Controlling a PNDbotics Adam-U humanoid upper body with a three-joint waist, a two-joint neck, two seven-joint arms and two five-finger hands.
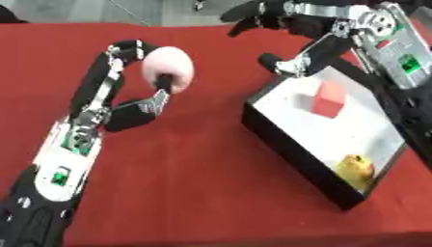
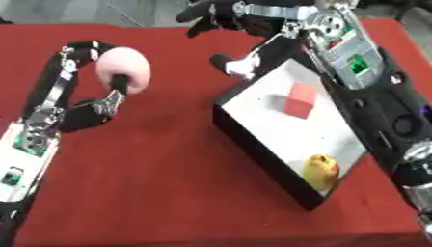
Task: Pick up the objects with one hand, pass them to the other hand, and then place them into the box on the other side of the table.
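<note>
One object in play: pink ball (image 1: 168,67), above the red surface (image 1: 194,164).
Left hand (image 1: 139,79): fingers curled round it.
Right hand (image 1: 287,29): fingers spread, beside box (image 1: 291,159).
Your handover: bring the ball to the right palm; release only once it closes.

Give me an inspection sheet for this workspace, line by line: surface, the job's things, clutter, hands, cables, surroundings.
Surface: red tablecloth, bare between the arms.
Job's things: pale pink rounded object held in the left hand; black-walled box with a white floor on the right side, holding a red block and a small yellow object near its front corner.
Clutter: nothing seen.
Hands: left hand has its fingers and thumb curled round the pink object; right hand is above the box's far corner, fingers spread and relaxed, holding nothing.
Cables: nothing seen loose on the table.
Surroundings: grey floor beyond the table's far edge.
</note>
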